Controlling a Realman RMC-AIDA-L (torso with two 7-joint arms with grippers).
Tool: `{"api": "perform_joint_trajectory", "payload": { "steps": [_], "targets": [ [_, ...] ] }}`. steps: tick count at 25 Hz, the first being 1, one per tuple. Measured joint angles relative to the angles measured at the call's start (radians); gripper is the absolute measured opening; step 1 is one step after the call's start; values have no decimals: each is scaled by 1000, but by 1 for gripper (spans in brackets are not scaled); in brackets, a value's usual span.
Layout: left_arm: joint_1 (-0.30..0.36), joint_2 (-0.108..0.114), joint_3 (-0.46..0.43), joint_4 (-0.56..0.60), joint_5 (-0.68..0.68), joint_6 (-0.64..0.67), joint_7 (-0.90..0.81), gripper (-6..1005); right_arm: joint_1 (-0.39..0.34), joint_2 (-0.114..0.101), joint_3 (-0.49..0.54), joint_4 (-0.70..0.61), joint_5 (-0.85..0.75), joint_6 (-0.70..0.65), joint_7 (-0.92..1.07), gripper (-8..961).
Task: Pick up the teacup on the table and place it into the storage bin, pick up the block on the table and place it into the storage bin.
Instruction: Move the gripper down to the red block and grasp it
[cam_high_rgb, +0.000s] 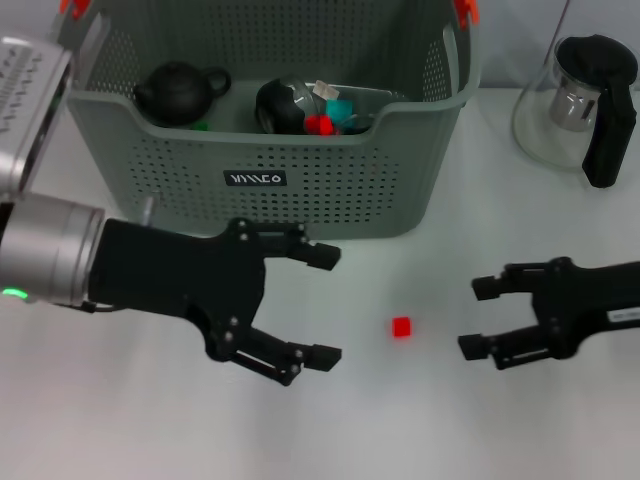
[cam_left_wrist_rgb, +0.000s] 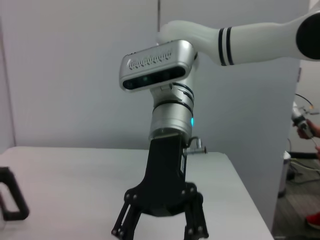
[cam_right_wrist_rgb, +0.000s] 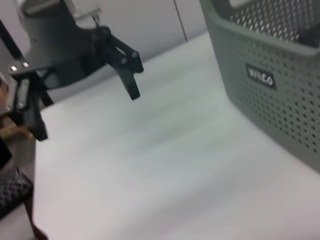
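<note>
The red block (cam_high_rgb: 401, 327) lies on the table (cam_high_rgb: 420, 420) between the left gripper (cam_high_rgb: 325, 305) and the right gripper (cam_high_rgb: 478, 318), both spread apart and empty. Being small, it could probably be nudged away or missed if a fingertip lands off-centre.

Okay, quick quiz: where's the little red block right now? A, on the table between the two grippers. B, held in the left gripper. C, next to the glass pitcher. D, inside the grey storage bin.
A: the head view shows the red block lying on the table, between the open left gripper and the open right gripper, touching neither.
</note>
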Motion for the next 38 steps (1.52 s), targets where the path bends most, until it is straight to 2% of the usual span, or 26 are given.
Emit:
{"api": "perform_joint_trajectory", "payload": {
  "steps": [4,12,20,24,30,38],
  "targets": [
    [13,-2,-34,-12,1,-2,3,952,53,13,-20,57,-48,67,-18,853],
    [18,-2,-68,-34,2,-1,11,952,96,18,-165,143,-46,249,-38,810],
    [20,-3,-68,-42,49,-15,29,951,148,25,-263,237,-41,395,-45,770],
    [20,-2,-69,-49,51,-19,29,951,153,26,-282,244,-25,416,-45,733],
    [20,-3,-69,-50,52,-22,29,951,154,24,-326,249,6,449,-44,726],
    [19,-3,-69,-50,52,-37,29,952,194,26,-344,324,10,488,-50,718]
  ]
}}
